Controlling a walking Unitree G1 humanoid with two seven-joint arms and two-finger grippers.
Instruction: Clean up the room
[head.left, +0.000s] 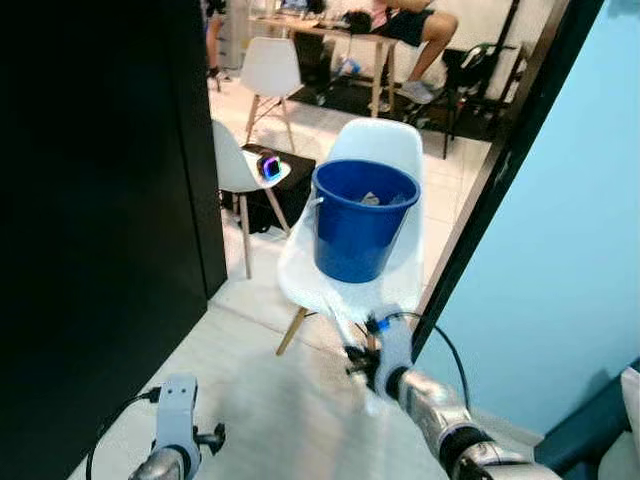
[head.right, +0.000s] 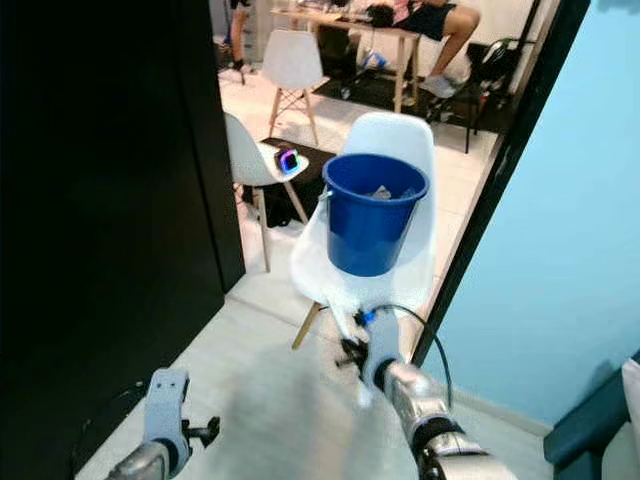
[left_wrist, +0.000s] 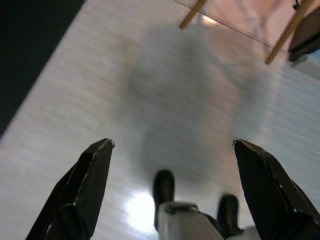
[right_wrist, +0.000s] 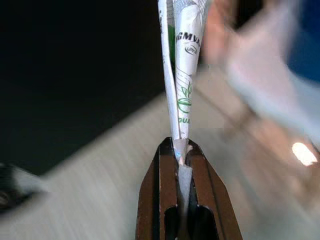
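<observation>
Your right gripper (right_wrist: 181, 150) has its two black fingers pinched tight on a folded paper wrapper (right_wrist: 181, 75), with only the sheet itself between them. The wrapper is white and flattened into a narrow wedge that widens away from the fingertips; green printed lettering and a small green leaf mark run down its face, and a crease splits it into two thin layers. In the head views you see that arm reaching forward, low, just before the front edge of a white chair (head.left: 385, 150), with the wrapper hard to make out at its tip.

On the chair's seat stands a blue bucket (head.left: 362, 232), upright, with some pale crumpled scraps lying inside it. The chair sits in a doorway, between a dark panel (head.left: 100, 200) on your left and a light blue wall (head.left: 580, 220) on your right.

Your left gripper (left_wrist: 175, 165) hangs low over the pale floor (left_wrist: 165, 85) with its fingers spread wide and nothing between them.

Behind the bucket, another white chair (head.left: 232, 160) carries a small dark gadget (head.left: 268, 166) with a coloured glow. Farther back, a person's legs (head.left: 425, 35) show at a wooden table (head.left: 320, 30).
</observation>
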